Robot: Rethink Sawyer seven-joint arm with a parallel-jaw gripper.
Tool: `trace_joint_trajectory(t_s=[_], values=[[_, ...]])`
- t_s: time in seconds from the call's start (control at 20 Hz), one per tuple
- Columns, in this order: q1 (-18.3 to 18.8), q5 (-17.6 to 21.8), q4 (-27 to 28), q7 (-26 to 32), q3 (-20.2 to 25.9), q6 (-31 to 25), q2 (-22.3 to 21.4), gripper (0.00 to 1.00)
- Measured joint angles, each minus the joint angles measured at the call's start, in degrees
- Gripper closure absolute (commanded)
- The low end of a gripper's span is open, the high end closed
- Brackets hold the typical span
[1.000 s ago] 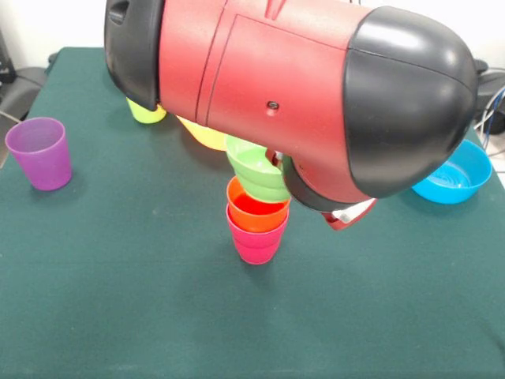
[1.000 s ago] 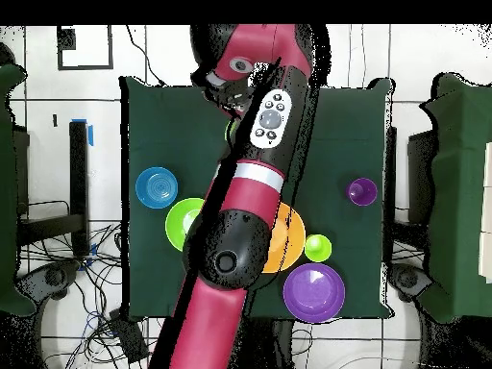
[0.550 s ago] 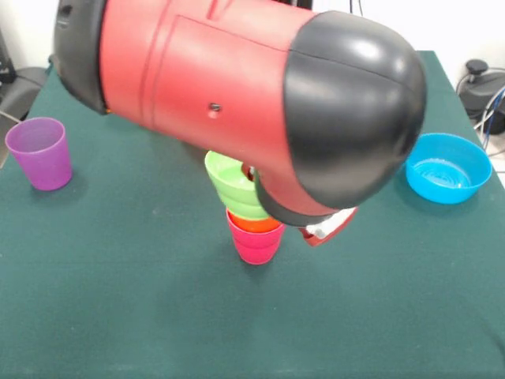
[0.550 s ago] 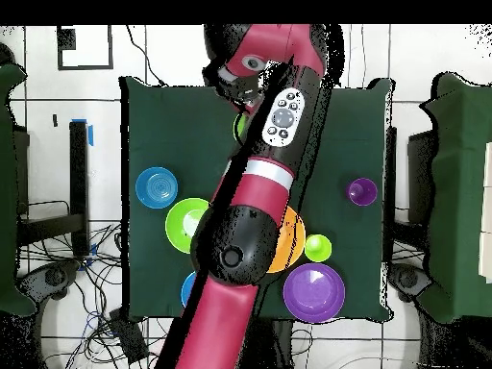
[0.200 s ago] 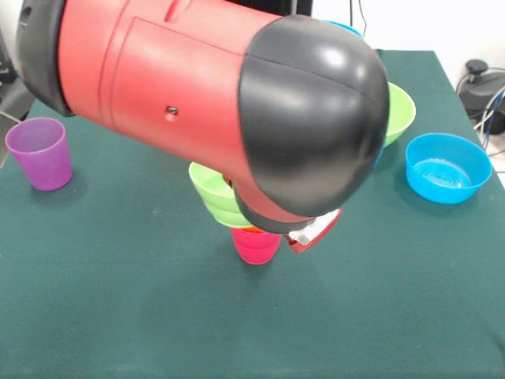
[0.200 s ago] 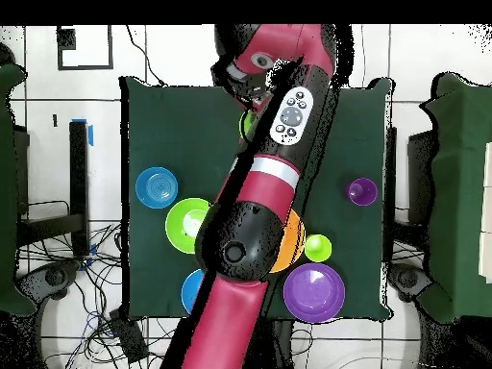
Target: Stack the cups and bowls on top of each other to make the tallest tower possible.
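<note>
Lime green cup (image 5: 213, 197) sits tilted directly over the tower (image 5: 255, 245), a red-pink cup with an orange one nested inside, near the middle of the table (image 5: 118, 316). Its axis leans off vertical, mouth toward the purple cup (image 5: 39, 152). The end effector is partly hidden behind the arm (image 5: 197, 103); it is clamped on the lime green cup.

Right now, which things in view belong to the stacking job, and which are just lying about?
Job: lime green cup, red-pink cup, purple cup, blue bowl, lime green bowl, orange-yellow bowl, purple bowl.
Lying about: floor cables, black device beside the table.
</note>
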State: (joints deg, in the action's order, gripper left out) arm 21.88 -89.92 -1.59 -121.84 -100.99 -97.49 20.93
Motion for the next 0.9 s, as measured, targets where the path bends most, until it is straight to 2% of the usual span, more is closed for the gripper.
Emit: trace_joint_trajectory(t_s=[0.35,0.9], values=[[0.01,-1.73,0.02,1.13,-2.13,-0.01,0.01,1.00],[-0.61,-0.27,0.00,1.14,0.07,0.00,0.41,1.00]])
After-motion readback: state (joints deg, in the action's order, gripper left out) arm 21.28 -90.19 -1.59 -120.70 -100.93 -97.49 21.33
